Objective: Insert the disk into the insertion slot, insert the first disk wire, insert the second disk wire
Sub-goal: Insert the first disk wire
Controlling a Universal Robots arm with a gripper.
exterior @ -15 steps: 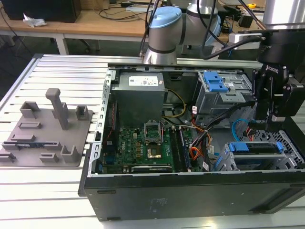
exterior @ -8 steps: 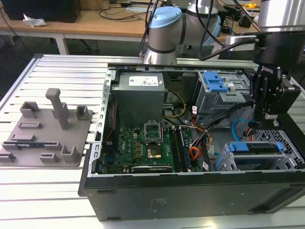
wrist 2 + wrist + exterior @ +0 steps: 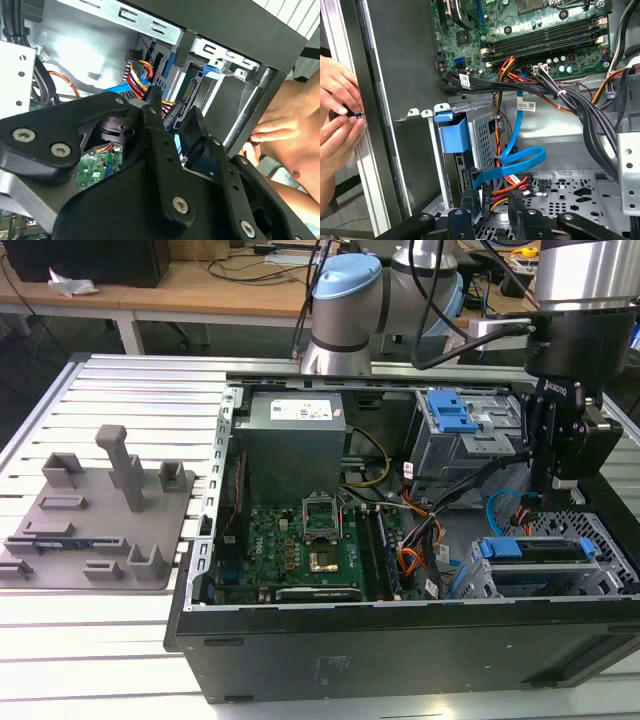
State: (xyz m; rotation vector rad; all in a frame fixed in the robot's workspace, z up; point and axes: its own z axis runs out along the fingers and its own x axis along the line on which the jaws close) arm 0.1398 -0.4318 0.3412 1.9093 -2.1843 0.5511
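Observation:
The disk (image 3: 530,551), in its blue caddy (image 3: 454,135), sits inside the insertion slot (image 3: 600,540), a grey perforated cage (image 3: 487,135) at the case's front corner on the exterior view's right. My gripper (image 3: 558,480) hangs just above and behind that cage. In both wrist views its fingers stand close together, and a black connector (image 3: 172,116) on the red-and-dark first disk wire (image 3: 506,182) lies between them, near the disk's rear port (image 3: 190,90). The second disk wire (image 3: 525,160), light blue, loops beside the gripper (image 3: 492,205); its end lies by the disk's back edge.
A person's hands (image 3: 337,115) are outside the case, beyond its edge. The larger bay with a blue latch (image 3: 455,415), an orange wire bundle (image 3: 410,560), the motherboard (image 3: 300,540) and the power supply (image 3: 290,440) fill the case. A grey fixture plate (image 3: 90,520) lies outside it.

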